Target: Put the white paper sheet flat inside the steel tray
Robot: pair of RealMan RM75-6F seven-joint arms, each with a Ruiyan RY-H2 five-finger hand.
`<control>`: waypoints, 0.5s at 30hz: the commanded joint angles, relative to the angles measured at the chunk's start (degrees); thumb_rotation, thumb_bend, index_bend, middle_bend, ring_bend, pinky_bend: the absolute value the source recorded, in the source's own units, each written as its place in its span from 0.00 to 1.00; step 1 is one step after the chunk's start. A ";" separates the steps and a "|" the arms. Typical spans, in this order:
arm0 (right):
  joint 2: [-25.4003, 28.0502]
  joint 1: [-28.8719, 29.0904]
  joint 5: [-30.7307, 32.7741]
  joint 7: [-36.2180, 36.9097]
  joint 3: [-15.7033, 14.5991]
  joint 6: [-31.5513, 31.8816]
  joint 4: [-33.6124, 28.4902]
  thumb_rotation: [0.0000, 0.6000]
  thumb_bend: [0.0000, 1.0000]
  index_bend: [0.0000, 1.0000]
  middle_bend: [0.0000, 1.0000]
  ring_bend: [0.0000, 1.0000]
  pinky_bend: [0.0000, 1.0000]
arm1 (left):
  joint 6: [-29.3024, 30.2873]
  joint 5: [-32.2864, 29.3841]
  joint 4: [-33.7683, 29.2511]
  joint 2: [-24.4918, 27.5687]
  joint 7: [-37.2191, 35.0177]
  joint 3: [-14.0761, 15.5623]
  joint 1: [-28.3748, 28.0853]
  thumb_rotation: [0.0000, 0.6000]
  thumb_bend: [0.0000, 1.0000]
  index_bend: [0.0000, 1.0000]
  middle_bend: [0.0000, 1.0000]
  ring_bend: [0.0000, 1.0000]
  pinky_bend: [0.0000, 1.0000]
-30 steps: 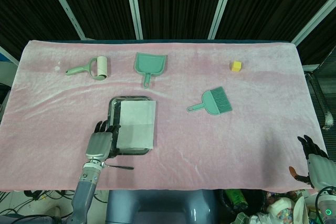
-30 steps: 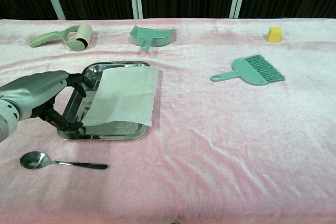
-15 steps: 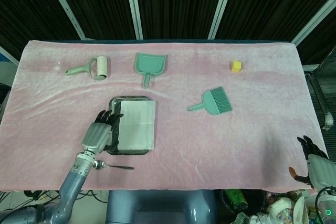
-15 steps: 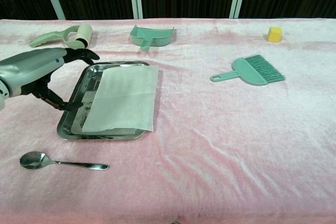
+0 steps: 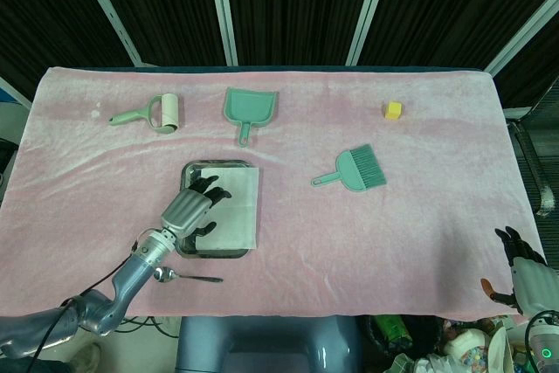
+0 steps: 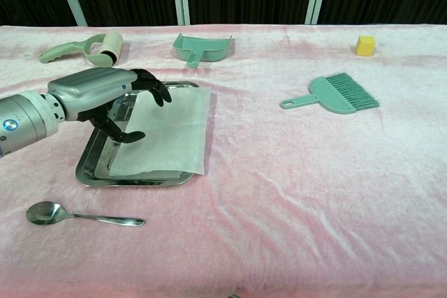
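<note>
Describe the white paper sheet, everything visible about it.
The white paper sheet is a plain, thin rectangle with a faint crease across its middle. It lies over the steel tray, not quite flat: its right edge overhangs the tray's right rim onto the pink cloth. The left hand hovers over its left part, fingers spread; contact is unclear.

No lettering, label, brand or number can be read anywhere in my two views: nothing legible on the white paper sheet (image 6: 167, 130), the steel tray (image 6: 94, 165) or the yellow cube (image 6: 364, 45).
</note>
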 commanded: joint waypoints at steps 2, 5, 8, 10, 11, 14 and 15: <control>0.03 0.04 0.08 0.00 0.02 -0.05 -0.03 1.00 0.25 0.00 0.01 0.10 0.15 | 0.47 0.90 2.21 -1.93 -1.36 0.15 -0.88 1.00 0.32 0.25 0.25 0.09 0.19; 0.05 0.06 0.12 0.01 0.01 -0.09 -0.03 1.00 0.25 0.00 0.01 0.10 0.15 | 1.08 1.45 3.32 -2.72 -1.30 0.51 -1.01 1.00 0.32 0.26 0.25 0.09 0.19; 0.11 0.11 0.15 0.06 -0.02 -0.24 -0.07 1.00 0.25 0.00 0.01 0.10 0.15 | 0.67 1.42 4.10 -3.07 -1.46 1.06 -1.09 1.00 0.32 0.26 0.25 0.09 0.19; 0.17 0.11 0.13 0.10 -0.05 -0.29 -0.09 1.00 0.25 0.00 0.01 0.10 0.15 | 0.54 1.24 4.53 -3.25 -1.29 1.25 -1.07 1.00 0.32 0.26 0.25 0.09 0.19; 0.19 0.11 0.16 0.13 -0.07 -0.32 -0.09 1.00 0.25 0.00 0.01 0.10 0.15 | 0.51 1.16 4.81 -3.38 -1.14 1.34 -1.04 1.00 0.32 0.27 0.25 0.09 0.19; 0.24 0.12 0.19 0.20 -0.07 -0.38 -0.14 1.00 0.25 0.00 0.01 0.10 0.15 | 0.26 0.93 5.26 -3.57 -1.03 1.49 -1.08 1.00 0.32 0.27 0.25 0.09 0.19; 0.25 0.12 0.16 0.21 -0.07 -0.36 -0.13 1.00 0.25 0.00 0.01 0.10 0.15 | 0.13 0.79 5.34 -3.62 -1.10 1.49 -1.11 1.00 0.32 0.27 0.25 0.09 0.19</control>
